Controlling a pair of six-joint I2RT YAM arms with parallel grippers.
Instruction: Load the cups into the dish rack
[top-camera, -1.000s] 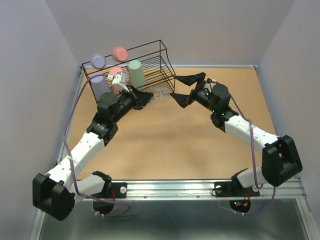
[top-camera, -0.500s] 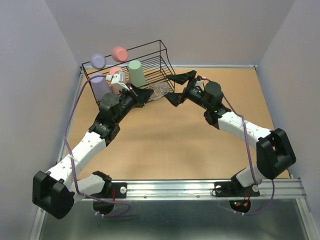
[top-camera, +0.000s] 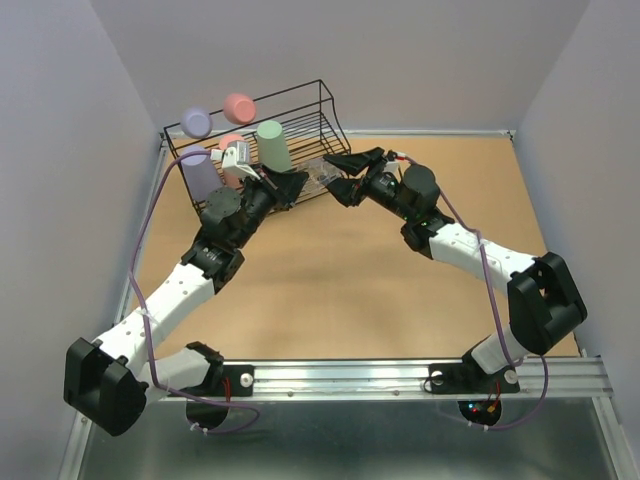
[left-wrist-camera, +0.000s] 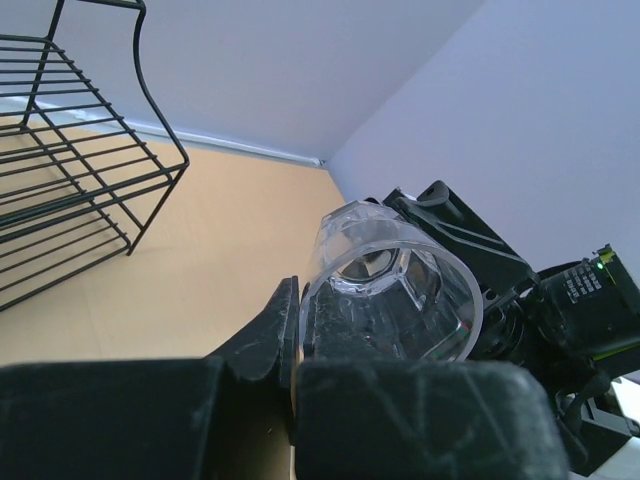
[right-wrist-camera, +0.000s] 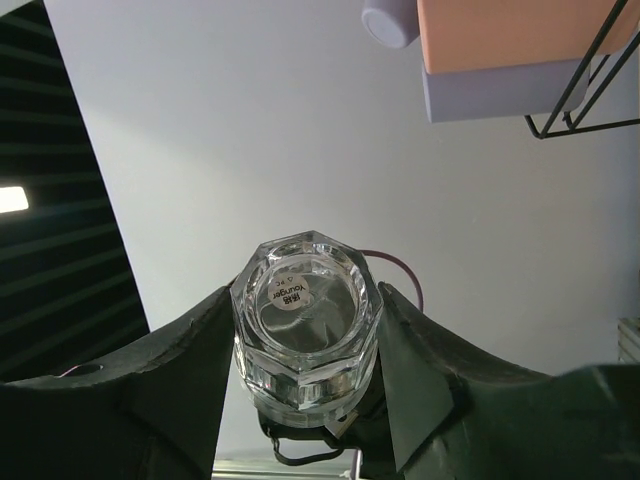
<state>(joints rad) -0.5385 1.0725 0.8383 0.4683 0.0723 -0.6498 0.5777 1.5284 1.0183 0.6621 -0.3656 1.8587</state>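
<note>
Both arms reach from the near edge over the tan surface (top-camera: 330, 290). They meet just in front of the right half of the dish rack (top-camera: 320, 130).

Left pincer (top-camera: 296, 183): narrow, fingers almost together, pinching the rim wall of the clear cup (right-wrist-camera: 305, 320). In the left wrist view the cup's open mouth faces the camera, with the other arm's black fingers right behind it.

Right pincer (right-wrist-camera: 305, 292): on the same cup from the opposite end, one finger against each flank, gripping it. The cup's faceted base, with a small round sticker, faces the right wrist camera. So the clear cup sits between the two pincers, lying roughly level. It is well clear of the surface.

Beyond them is the black wire rack, at the far left of the surface near the wall corner. Five cups are on it, narrow ends up.
- Lower row: green cup (top-camera: 272, 147) closest to the pincers, lower pink cup (top-camera: 230, 146) partly hidden by the left wrist, lower lavender cup (top-camera: 198, 172) at the left end.
- Higher up and farther back: upper lavender cup (top-camera: 197, 123) and upper pink cup (top-camera: 239, 107), side by side.
</note>
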